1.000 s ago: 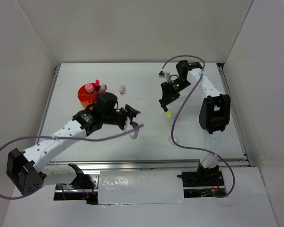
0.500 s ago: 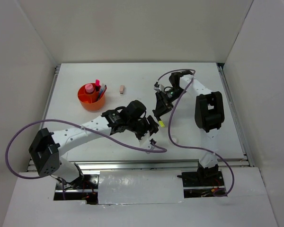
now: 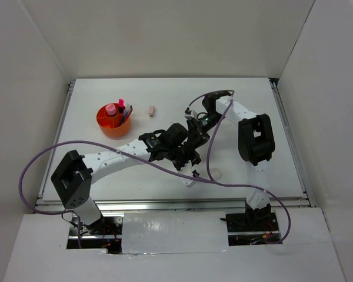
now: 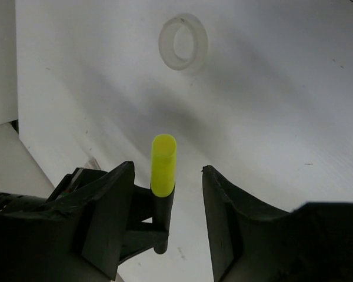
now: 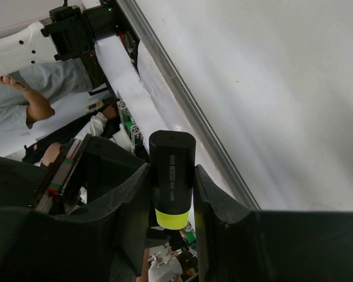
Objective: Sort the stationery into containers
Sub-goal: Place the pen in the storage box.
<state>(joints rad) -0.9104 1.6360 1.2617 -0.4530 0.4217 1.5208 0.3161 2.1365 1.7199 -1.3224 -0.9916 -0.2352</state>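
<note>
My right gripper [image 5: 170, 169] is shut on a yellow-black highlighter [image 5: 172, 176], clamping its black body. In the top view the right gripper [image 3: 196, 135] meets my left gripper [image 3: 190, 151] at the table's centre. In the left wrist view the highlighter's yellow end [image 4: 163, 164] stands between the open jaws of the left gripper [image 4: 167, 170], nearer the left finger, with no contact that I can see. The round orange tub [image 3: 109, 124] stands at the far left and holds a pink-capped glue stick [image 3: 110, 109], a pink highlighter [image 3: 122, 103] and pens.
A small eraser [image 3: 152, 110] lies right of the tub. A clear tape ring [image 4: 183, 42] lies flat on the white table beyond the left gripper; it shows faintly in the top view [image 3: 216, 174]. Purple cables loop from both arms over the table.
My left arm has swung right from near the tub to the table's centre. My right gripper has carried the highlighter left to meet it.
</note>
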